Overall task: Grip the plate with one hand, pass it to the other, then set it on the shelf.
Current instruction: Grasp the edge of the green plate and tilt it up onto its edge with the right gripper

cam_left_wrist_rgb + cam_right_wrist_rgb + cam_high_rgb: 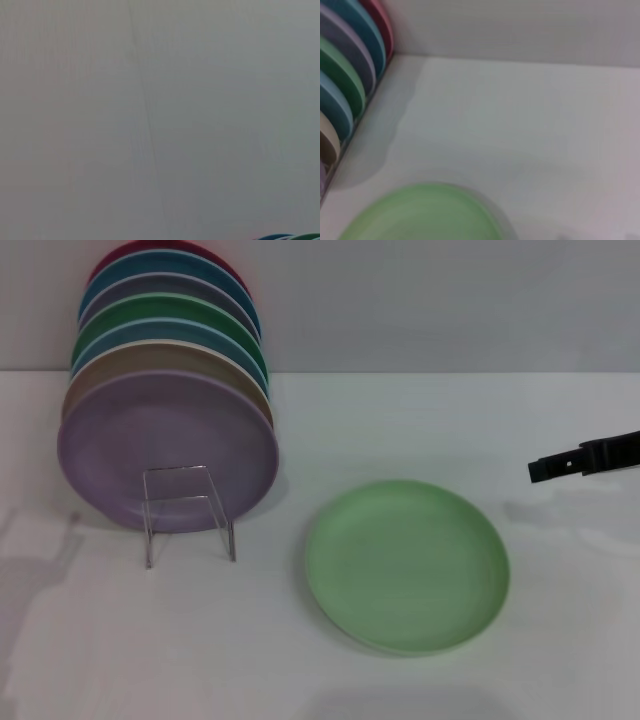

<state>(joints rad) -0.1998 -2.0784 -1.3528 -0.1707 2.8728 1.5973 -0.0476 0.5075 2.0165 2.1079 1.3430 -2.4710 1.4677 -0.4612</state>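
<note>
- White tabletop (420,430) meets a plain grey wall (450,300) at the back, and nothing else frames the work area.
- At the right edge of the head view, the right gripper (540,470) reaches in as a slim black bar above the table; whether its jaws are wide or narrow I cannot tell.
- Its tip hangs near the pale green plate (407,566), apart from it and touching nothing.
- That plate lies flat on the table, right of centre, and its rim also shows in the right wrist view (420,215).
- Left of the plate, well apart from it, stands the metal wire plate stand (187,510).
- A lavender plate (165,450) leans upright in the stand, fronting a row of plates (170,325) in tan, blue, green, grey, teal and red.
- The left gripper is out of sight; its wrist camera shows only grey wall and slivers of plate rims (290,236).
</note>
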